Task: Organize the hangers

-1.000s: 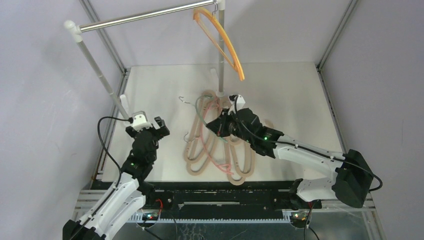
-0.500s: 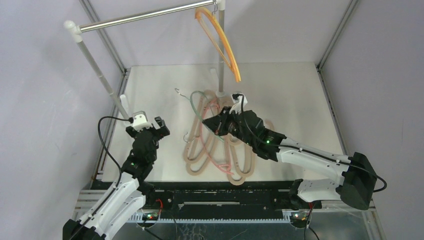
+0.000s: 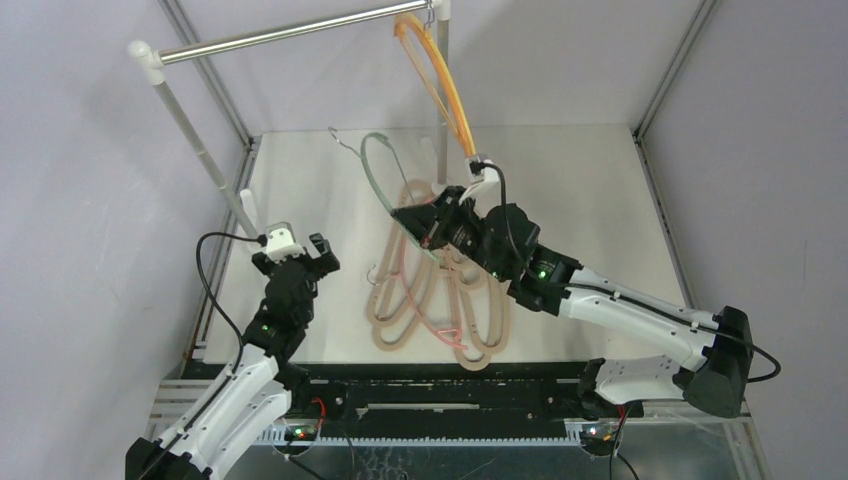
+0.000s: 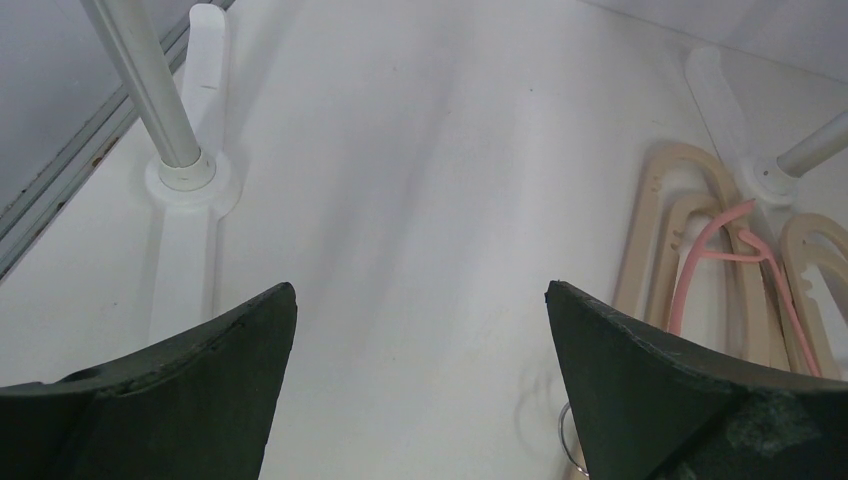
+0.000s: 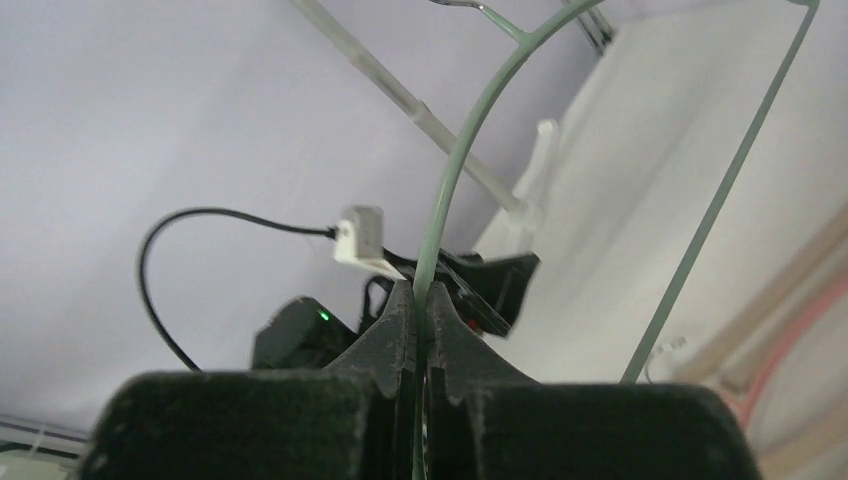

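Right gripper (image 3: pixel 425 225): clenched on the thin frame of the green hanger (image 3: pixel 364 172), fingers pressed together on the wire in the right wrist view (image 5: pixel 420 310). The green hanger is held clear above the table (image 3: pixel 580 190), its wire hook pointing up and to the far left, below the silver rail (image 3: pixel 280 35). Orange hanger (image 3: pixel 445 85): hooked on the rail at its right end, hanging just above the right wrist. Tan hangers (image 3: pixel 400 310): lying in an overlapping pile at the table centre, with a pink hanger (image 3: pixel 410 270) laid among them. Left gripper (image 3: pixel 298 255): released, jaws wide apart and holding nothing, low over bare table near the rail's left post base (image 4: pixel 185 175), the pile off to its right.
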Controlling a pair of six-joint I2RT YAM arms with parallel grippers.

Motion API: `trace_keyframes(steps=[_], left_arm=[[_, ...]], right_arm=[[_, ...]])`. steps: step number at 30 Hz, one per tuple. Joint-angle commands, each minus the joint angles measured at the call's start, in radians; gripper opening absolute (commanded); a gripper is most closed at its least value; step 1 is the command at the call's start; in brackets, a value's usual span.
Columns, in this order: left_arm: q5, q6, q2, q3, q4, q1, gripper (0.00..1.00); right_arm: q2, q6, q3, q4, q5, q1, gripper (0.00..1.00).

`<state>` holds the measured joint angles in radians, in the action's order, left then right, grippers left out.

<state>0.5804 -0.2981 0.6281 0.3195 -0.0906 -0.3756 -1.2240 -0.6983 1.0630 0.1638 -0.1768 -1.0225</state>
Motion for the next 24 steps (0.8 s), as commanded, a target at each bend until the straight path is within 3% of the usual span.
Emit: trace_keyframes(steps=[1,11,24], left_arm=[[-0.002,-0.013,-0.004,-0.005,-0.037,-0.004,0.99],[-0.001,-0.006,-0.010,-0.005,-0.034,-0.004,1.00],[0.009,0.000,-0.008,-0.006,-0.039,-0.003,0.99]], right_arm=[[-0.028,0.061,0.132,0.107,-0.022,-0.005,0.00],[-0.140,0.083,0.347,0.141,0.018,0.009,0.00],[-0.180,0.063,0.399,0.211,0.048,0.047,0.00]])
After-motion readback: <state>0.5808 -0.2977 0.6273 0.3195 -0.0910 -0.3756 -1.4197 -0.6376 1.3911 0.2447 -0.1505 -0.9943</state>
